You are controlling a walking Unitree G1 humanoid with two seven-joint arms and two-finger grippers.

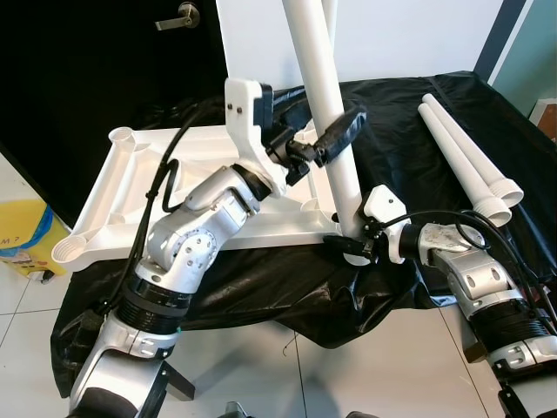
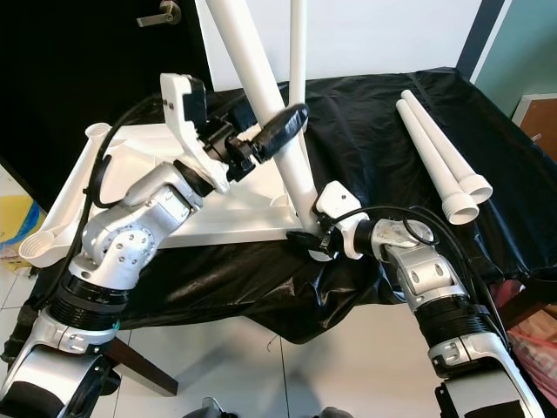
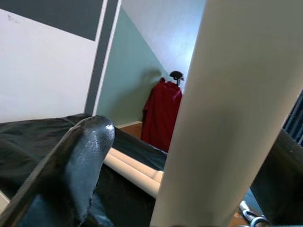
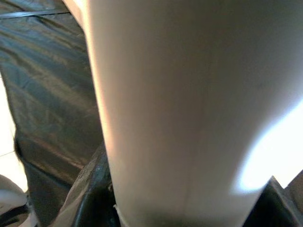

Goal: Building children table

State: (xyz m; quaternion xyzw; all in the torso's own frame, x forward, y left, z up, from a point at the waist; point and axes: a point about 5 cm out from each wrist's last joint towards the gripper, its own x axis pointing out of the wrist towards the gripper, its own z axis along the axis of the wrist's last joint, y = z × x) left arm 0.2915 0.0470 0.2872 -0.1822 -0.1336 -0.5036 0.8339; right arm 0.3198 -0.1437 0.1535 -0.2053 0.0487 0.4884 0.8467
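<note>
Two loose legs (image 1: 474, 161) block the black cloth's (image 1: 400, 131) right side; its middle lies open.

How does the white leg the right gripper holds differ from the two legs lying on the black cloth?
The held leg stands steeply upright at the tabletop corner; the two loose legs lie flat, side by side. Only the right gripper clasps the held leg, the left gripper is open around it; the loose legs are untouched. All are white tubes.

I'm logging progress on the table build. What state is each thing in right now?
Tabletop: upside down on the black sheet.
Near leg: tilted beside its corner socket, held by the right gripper.
Far leg: upright in its socket.
Two spare legs: lying side by side on the sheet.
Left gripper: open around the near leg.
Right gripper: shut on the leg's base.
</note>
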